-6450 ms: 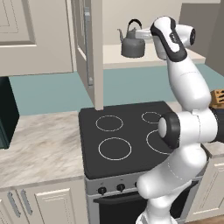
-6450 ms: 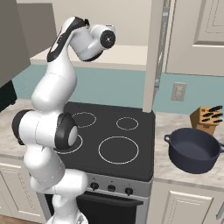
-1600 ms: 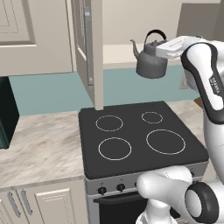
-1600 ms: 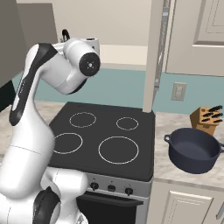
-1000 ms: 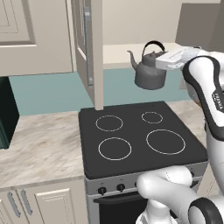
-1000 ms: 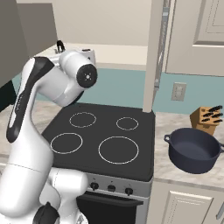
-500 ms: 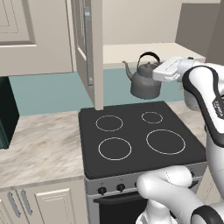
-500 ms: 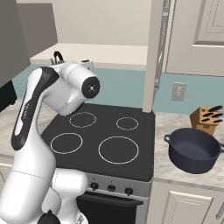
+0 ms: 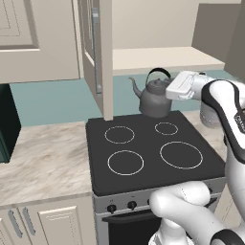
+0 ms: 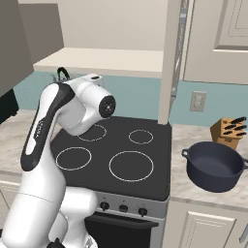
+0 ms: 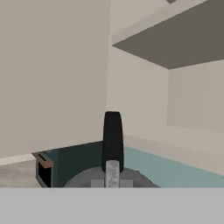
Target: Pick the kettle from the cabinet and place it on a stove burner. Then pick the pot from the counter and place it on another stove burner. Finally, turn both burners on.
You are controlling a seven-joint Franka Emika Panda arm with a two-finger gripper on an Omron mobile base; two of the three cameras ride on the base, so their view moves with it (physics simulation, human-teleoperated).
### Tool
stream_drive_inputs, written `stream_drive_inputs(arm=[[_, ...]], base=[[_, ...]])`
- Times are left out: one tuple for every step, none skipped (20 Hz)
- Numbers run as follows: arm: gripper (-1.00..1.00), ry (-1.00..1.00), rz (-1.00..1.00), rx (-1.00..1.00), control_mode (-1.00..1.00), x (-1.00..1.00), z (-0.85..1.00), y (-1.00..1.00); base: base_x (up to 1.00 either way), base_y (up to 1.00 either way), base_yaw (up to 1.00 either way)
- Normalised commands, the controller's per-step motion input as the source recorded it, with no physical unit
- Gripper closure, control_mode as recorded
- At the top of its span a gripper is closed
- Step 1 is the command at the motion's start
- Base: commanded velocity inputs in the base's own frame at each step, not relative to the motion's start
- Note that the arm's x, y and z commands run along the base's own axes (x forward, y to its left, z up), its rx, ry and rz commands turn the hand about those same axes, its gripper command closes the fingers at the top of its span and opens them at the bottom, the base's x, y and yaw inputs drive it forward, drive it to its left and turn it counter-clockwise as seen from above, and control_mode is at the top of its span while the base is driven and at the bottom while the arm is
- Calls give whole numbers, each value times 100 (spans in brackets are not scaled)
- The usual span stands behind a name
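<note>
Nearest the base, the flat black glass cooktop (image 9: 153,148) showed its four thin white ring burners (image 9: 181,154) bare, so nothing was placed yet. To its right, the wide dark navy lidless pot (image 10: 214,166) sat on the light beige marbled tabletop (image 10: 186,186), beside a wooden knife block (image 10: 228,130), untouched. Further back, the end effector (image 9: 168,90) was clenched on the thin arched black handle of the small dark grey metal kettle (image 9: 153,98), which hung above the rear edge of the cooktop, near the small back-right ring. Judging by this, the kettle was out of the cream wall cabinet (image 9: 162,58) but not set down; pot and both burners remained. The open cabinet door (image 9: 98,52) stood left of the kettle; room below looked free.
</note>
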Motion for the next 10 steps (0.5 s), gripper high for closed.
stream_drive_inputs(arm=[[100, 0, 9, 0, -100, 0, -28, 5], [100, 0, 9, 0, -100, 0, -27, 6], [100, 0, 9, 0, -100, 0, -27, 5], [100, 0, 8, 0, -100, 0, -26, 5], [100, 0, 8, 0, -100, 0, -27, 8], [100, 0, 8, 0, -100, 0, -26, 9], [100, 0, 8, 0, -100, 0, -26, 9], [100, 0, 7, 0, -100, 0, -27, 10], [100, 0, 7, 0, -100, 0, -27, 10], [100, 0, 7, 0, -100, 0, -26, 10]], base=[[0, 0, 0], [0, 0, 0], [0, 0, 0], [0, 0, 0], [0, 0, 0], [0, 0, 0], [0, 0, 0], [0, 0, 0], [0, 0, 0], [0, 0, 0]])
